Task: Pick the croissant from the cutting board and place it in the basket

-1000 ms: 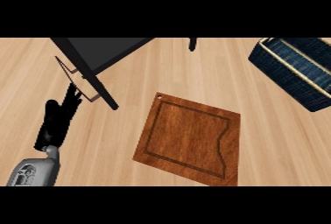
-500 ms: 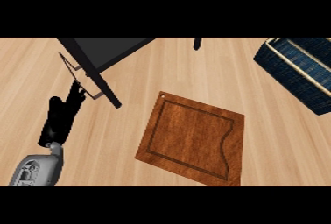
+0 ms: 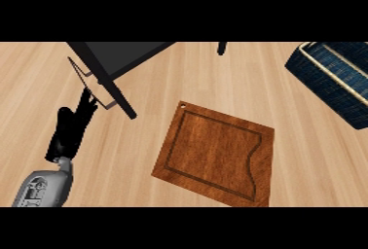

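A brown wooden cutting board (image 3: 215,154) lies tilted in the middle of the counter, and nothing rests on it. No croissant shows anywhere in the head view. The dark blue woven basket (image 3: 332,78) stands at the upper right, partly cut off by the view's edge. My left hand (image 3: 68,127) is at the left, fingers straight and pointing up toward a dark appliance, holding nothing. My right hand is out of view.
A dark flat appliance with a thin metal frame (image 3: 115,61) fills the upper left, just above my left hand's fingertips. A small dark object (image 3: 222,47) sits at the top edge. Light wooden counter (image 3: 215,78) lies between board and basket.
The whole scene has drifted rightward and turned slightly clockwise in the picture as the view shifts. The left hand keeps its open pose beside the appliance.
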You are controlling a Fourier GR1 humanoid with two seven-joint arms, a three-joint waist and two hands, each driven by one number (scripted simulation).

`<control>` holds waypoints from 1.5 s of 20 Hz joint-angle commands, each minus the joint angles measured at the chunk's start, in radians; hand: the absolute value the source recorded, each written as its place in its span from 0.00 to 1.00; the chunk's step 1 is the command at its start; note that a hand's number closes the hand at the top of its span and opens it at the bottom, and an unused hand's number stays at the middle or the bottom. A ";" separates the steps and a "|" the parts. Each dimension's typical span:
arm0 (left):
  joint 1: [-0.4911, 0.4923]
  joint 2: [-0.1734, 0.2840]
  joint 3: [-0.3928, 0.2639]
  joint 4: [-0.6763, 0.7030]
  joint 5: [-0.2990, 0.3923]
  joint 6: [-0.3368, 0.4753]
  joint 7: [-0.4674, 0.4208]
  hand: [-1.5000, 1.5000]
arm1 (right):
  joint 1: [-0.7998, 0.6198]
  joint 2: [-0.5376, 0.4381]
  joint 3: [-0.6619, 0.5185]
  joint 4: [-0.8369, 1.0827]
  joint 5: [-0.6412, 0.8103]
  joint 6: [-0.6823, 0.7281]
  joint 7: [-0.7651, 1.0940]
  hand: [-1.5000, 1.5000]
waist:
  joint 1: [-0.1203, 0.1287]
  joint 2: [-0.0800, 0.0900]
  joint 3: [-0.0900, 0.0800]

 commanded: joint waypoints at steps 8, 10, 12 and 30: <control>-0.040 -0.025 -0.013 -0.008 -0.010 0.007 0.000 0.50 | -0.042 -0.017 0.048 0.450 0.178 -0.157 -0.493 1.00 | 0.004 0.002 0.001; -0.038 -0.018 -0.012 -0.025 0.005 -0.016 0.025 0.50 | -0.045 0.021 0.062 0.515 0.209 -0.207 -0.522 1.00 | 0.011 0.003 0.001; -0.016 -0.007 -0.010 -0.027 -0.003 -0.019 0.007 0.50 | -0.075 0.000 0.060 0.580 0.228 -0.198 -0.572 1.00 | 0.008 0.001 0.001; -0.077 0.008 0.028 0.035 0.002 -0.032 -0.011 0.50 | -0.107 0.079 -0.120 0.915 0.125 -0.262 -0.681 0.00 | -0.002 0.006 0.003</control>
